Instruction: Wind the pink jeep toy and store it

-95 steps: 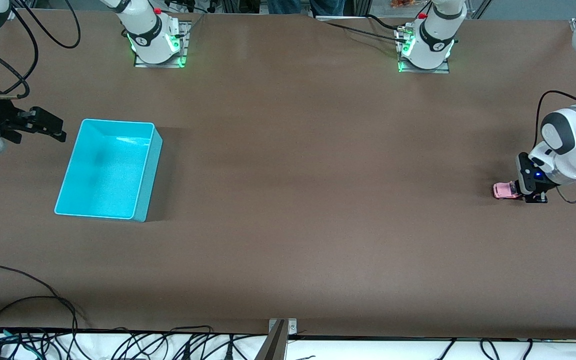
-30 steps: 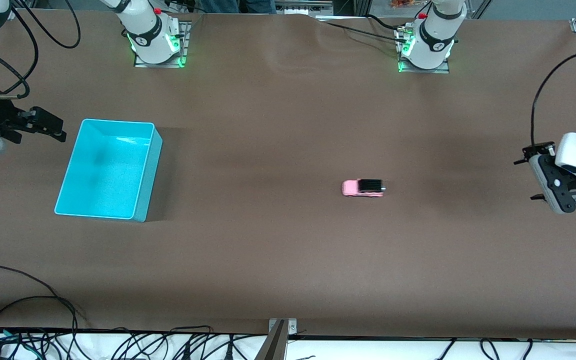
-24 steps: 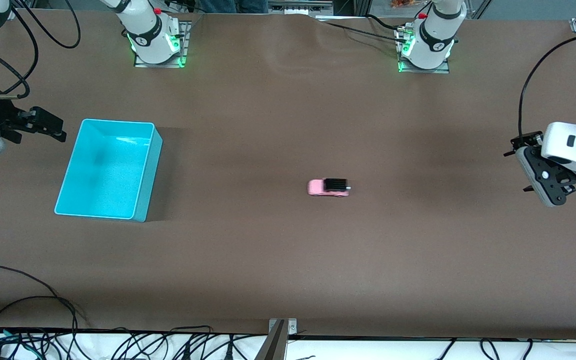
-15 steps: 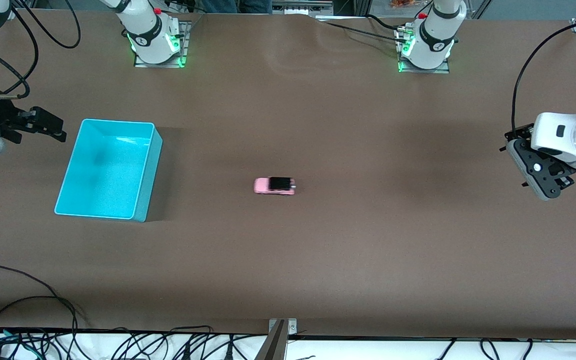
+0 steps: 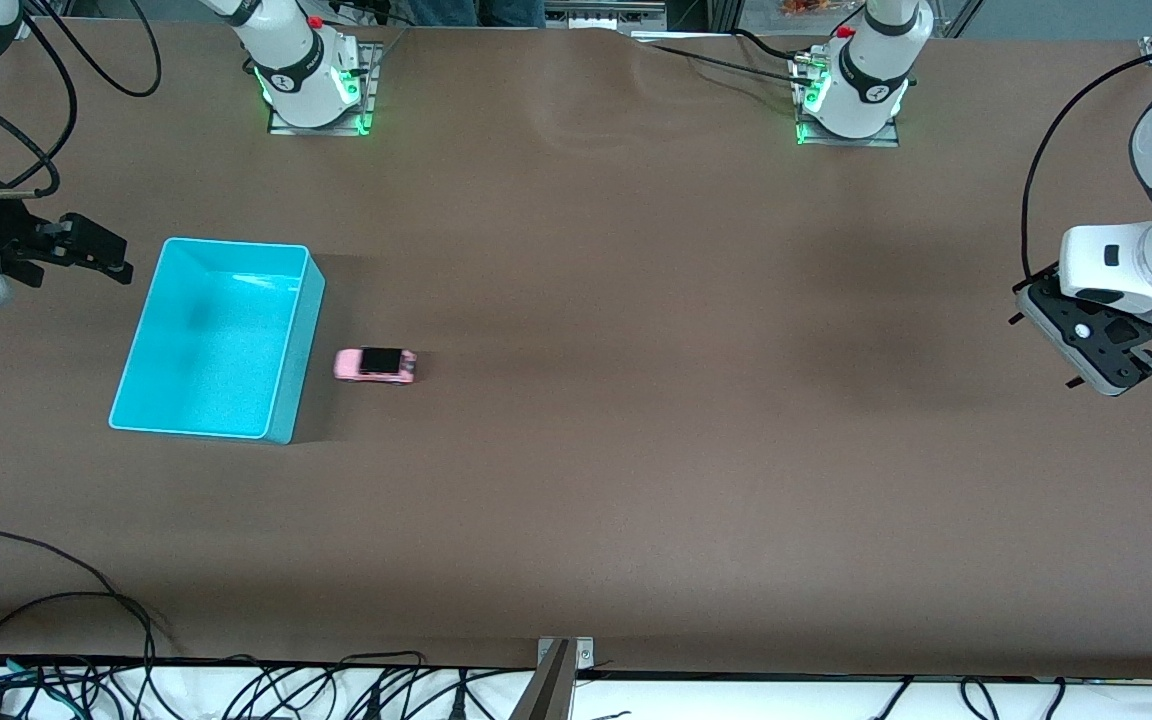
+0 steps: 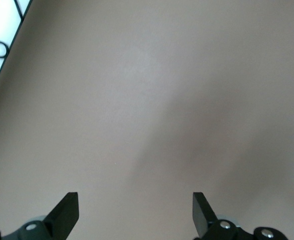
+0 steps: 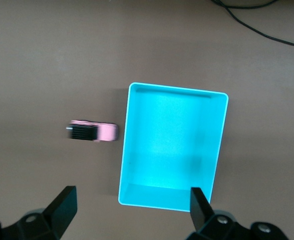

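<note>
The jeep [image 5: 375,365] sits on the table [image 5: 636,450], all wheels down, just beside the long wall of the bin [image 5: 286,385] that faces the left arm's end. A narrow strip of table shows between its pink nose and that wall; the black roof end points toward the left arm's end. In the right wrist view the jeep [image 7: 93,132] is smeared along its length, so the wheels and the gap to the bin [image 7: 174,90] are hard to judge there.

The right gripper [image 5: 86,250] hangs over the table at the right arm's end, beside the bin's short end wall and well apart from the jeep, with the bin lying between them. Its 2 fingers are spread wide with nothing between them, as the right wrist view [image 7: 131,207] shows; only the 2 fingertips [image 7: 65,197] show there, the rest is cut off at the frame edge. In the front view most of this arm is cut off at the frame edge.

The left gripper [image 5: 1041,340] hangs over the table at the left arm's end, about half the table length from the jeep. Fingers spread, nothing held; its wrist view [image 6: 134,210] shows mostly bare table. In the front view its fingers are mostly hidden under the gripper body.

The bin holds nothing.
</note>
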Controlling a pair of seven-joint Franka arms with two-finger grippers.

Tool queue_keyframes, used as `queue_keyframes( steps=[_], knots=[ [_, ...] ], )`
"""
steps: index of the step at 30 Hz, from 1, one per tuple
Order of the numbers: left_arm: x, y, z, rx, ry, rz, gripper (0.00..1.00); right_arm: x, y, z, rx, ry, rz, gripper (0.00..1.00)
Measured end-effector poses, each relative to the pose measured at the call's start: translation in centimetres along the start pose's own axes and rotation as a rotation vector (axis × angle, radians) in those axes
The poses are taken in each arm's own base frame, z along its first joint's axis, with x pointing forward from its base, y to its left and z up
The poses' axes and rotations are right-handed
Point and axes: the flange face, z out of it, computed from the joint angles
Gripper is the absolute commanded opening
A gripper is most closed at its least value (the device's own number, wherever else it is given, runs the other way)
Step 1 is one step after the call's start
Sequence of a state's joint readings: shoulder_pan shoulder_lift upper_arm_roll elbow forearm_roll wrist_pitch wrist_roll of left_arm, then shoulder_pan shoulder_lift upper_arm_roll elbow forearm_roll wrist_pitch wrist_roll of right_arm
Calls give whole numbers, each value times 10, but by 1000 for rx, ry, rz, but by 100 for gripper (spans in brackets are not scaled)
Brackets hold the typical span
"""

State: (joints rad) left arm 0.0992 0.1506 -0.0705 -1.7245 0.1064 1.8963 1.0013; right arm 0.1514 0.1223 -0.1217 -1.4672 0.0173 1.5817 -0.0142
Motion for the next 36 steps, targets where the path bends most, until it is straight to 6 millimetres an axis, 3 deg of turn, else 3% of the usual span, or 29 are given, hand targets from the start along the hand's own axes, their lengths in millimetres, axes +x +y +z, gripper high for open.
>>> queue_keyframes(
  steps=[6, 16, 25, 31, 36],
  knots=[
    [-6, 11, -5, 23, 11, -47, 100, 0, 0, 0, 0, 0, 0, 100],
    [10, 41, -34, 28, 63, -546, 100, 0, 0, 0, 0, 0, 0, 100],
    [5, 46, -34, -42, 71, -695, 100, -1, -3, 5, 0, -25, -6, 100],
    [-2, 53, -38, -95, 7, -761, 100, 3, -21, 13, 0, -40, -70, 100],
    [-6, 59, -57, -116, -28, -815, 100, 9, -57, 34, 2, -72, -233, 100]
  ],
)
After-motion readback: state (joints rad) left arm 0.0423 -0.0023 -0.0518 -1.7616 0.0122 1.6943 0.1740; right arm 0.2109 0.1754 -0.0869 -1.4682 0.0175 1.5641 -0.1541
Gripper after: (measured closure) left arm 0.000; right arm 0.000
